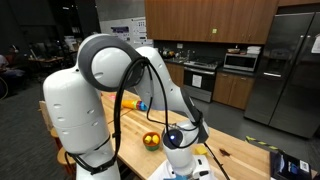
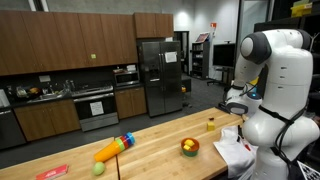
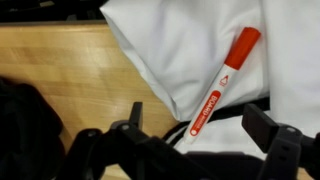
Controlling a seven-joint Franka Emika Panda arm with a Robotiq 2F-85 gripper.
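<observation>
- marker (image 3: 221, 88) lies on a white cloth, the biggest thing in the wrist view.
- white cloth (image 3: 180, 45), rumpled, is spread over the table under the marker.
- gripper (image 3: 198, 122) hovers just above, fingers (image 3: 135, 118) spread wide, gripping nothing.
- marker's long axis runs diagonally: red cap points away to the upper right, white tail end sits between the fingertips, slanted across their closing line.

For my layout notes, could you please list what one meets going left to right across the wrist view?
Wooden table, a pincer finger, red marker lying on the white cloth, the other pincer finger.
</observation>
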